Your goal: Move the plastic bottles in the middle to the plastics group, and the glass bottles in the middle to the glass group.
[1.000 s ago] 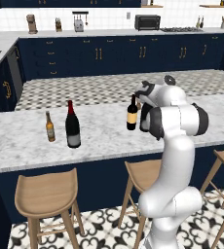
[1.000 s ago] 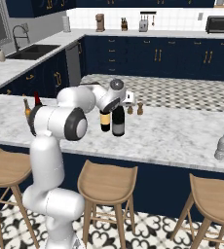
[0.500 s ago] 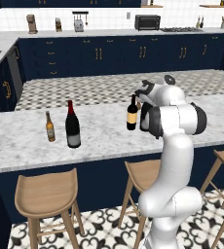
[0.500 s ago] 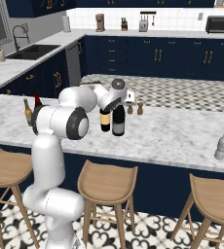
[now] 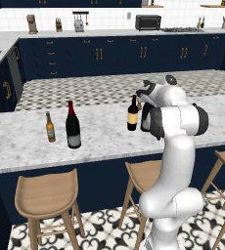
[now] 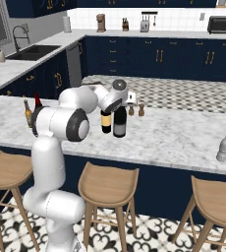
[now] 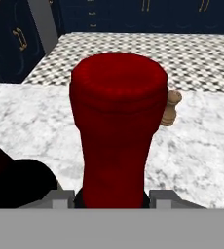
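Gripper (image 7: 112,199) at the pick-up stage on the taller middle wine bottle (image 7: 116,121), judged from its station at the red foil top.

Recommended handling for this step:
- Clamp low on the neck, below the foil's flare, so the bottle cannot slide down out of the hold.
- Confirm firm contact on both sides before lifting; lift straight up, since a tall bottle held this high is likely to swing.
- Keep clear of the shorter wine bottle (image 6: 105,123) with the cream label, standing just beside on the robot's left and easily knocked.
- Mind the small wooden shaker (image 7: 171,109) just behind the neck.
- Carry left along the counter (image 5: 100,141) to the glass group, namely the amber beer bottle (image 5: 50,128) and the red-topped wine bottle (image 5: 73,127), which stand well apart from the middle pair. Set down upright near them, not against them.

Tool condition:
- Jaws narrowly spread, one finger (image 7: 60,200) either side of the neck.
- Thin dark slivers between pads and foil in the hand view; cannot tell whether closed onto the neck or just short of it.
- Nothing else held or touched.

Target position: upright on the marble counter, mid-span, base apparently down on the surface in the right base view.
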